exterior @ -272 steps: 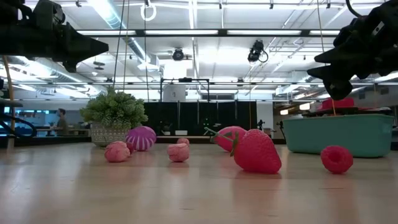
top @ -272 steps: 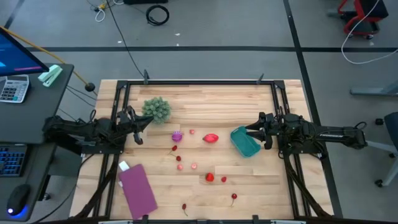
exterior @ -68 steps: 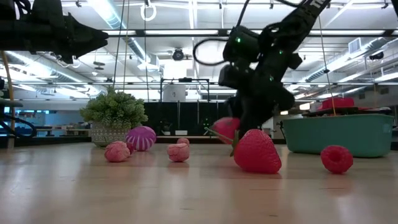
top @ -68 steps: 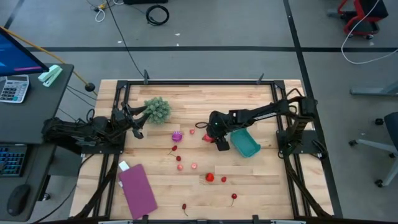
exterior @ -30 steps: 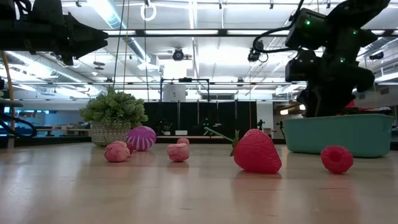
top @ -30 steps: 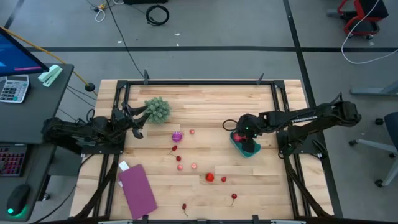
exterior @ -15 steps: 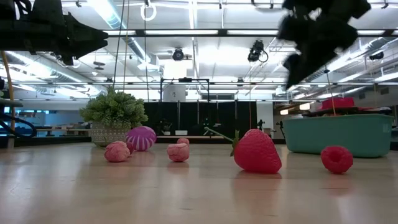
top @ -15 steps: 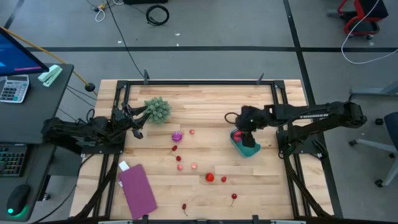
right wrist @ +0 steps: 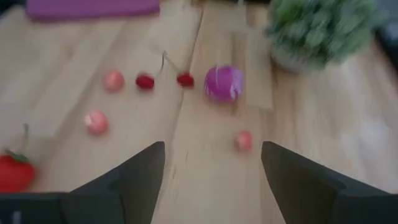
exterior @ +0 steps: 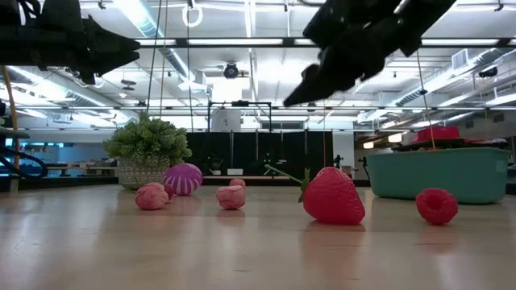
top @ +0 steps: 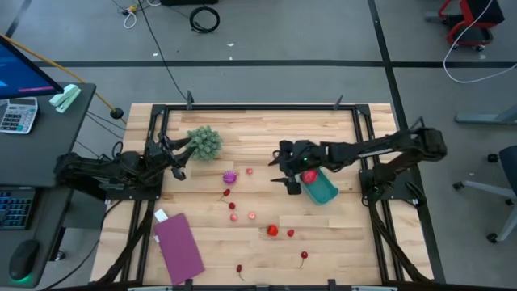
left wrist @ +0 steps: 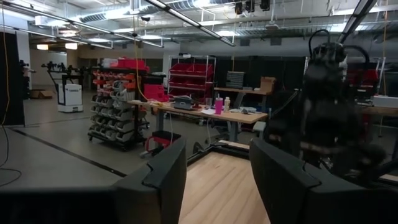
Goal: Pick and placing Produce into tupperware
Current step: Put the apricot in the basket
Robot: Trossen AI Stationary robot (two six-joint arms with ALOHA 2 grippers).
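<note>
The teal tupperware (top: 321, 189) stands right of the table's middle with a red piece of produce (top: 308, 176) lying in it. My right gripper (top: 284, 175) hovers open and holds nothing, just left of the tub and well above the table (exterior: 310, 84). Loose produce lies on the wood: a purple ball (right wrist: 224, 83), two cherries (right wrist: 185, 79), pink pieces (right wrist: 96, 121), a strawberry (exterior: 332, 196) and a raspberry (exterior: 436, 205). At the left edge my left gripper (top: 176, 162) waits open by the green clump (top: 203, 141).
A flat purple rectangle (top: 178, 245) lies at the near left. Two more cherries (top: 240, 268) (top: 304, 255) lie by the near edge. Black rails (top: 258, 106) frame the far and side edges. Bare wood lies between the purple ball and the tub.
My right gripper has moved from over the tupperware toward the table's left edge, stopping just left of the tub and high above the wood. The red piece stays in the tub.
</note>
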